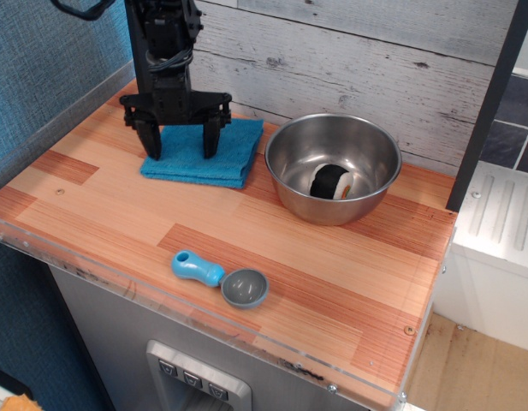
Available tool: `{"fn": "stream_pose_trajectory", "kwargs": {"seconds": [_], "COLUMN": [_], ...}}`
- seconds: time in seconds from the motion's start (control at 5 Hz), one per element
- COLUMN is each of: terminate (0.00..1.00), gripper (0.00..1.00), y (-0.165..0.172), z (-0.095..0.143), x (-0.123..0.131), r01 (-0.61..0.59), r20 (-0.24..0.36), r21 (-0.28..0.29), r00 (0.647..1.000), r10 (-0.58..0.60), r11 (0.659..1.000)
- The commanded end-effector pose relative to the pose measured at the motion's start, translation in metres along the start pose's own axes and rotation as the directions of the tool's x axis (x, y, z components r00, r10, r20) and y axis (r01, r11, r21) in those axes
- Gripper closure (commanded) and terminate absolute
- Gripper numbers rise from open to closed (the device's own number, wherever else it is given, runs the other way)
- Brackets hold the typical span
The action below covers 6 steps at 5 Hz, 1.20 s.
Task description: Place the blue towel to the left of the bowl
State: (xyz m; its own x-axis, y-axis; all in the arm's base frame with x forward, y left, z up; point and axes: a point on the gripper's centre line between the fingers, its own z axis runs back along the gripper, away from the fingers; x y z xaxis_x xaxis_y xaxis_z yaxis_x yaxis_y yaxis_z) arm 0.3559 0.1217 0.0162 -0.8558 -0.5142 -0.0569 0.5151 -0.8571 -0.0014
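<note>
The blue towel (232, 156) lies flat on the wooden counter, its right edge close to the left side of the bowl (330, 208). The bowl is shiny steel and stands at the back right of the counter. My gripper (180, 145) stands upright over the towel's left half. Its two black fingers (151, 144) are spread wide and their tips rest on the cloth. I cannot tell how hard they press.
A black-and-white roll (332, 182) lies inside the bowl. A small grey scoop with a light-blue handle (219, 278) lies near the front edge. A plank wall runs behind the counter and a blue wall stands on the left. A dark post (490, 103) rises at the right.
</note>
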Motion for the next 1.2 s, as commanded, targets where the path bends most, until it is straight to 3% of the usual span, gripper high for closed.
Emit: {"fn": "stream_pose_trajectory", "kwargs": {"seconds": [0.0, 0.4, 1.0], "terminate": [0.0, 0.0, 0.0], "gripper": [0.0, 0.0, 0.0], "y": [0.026, 0.021, 0.007], "z": [0.023, 0.029, 0.082], "x": [-0.028, -0.025, -0.03], "r01": [0.041, 0.048, 0.036], "r20": [-0.07, -0.066, -0.125], "r21": [0.035, 0.04, 0.13], "r00": [0.997, 0.997, 0.992], "r10": [-0.039, -0.045, -0.02], "r11": [0.999, 0.998, 0.991]}}
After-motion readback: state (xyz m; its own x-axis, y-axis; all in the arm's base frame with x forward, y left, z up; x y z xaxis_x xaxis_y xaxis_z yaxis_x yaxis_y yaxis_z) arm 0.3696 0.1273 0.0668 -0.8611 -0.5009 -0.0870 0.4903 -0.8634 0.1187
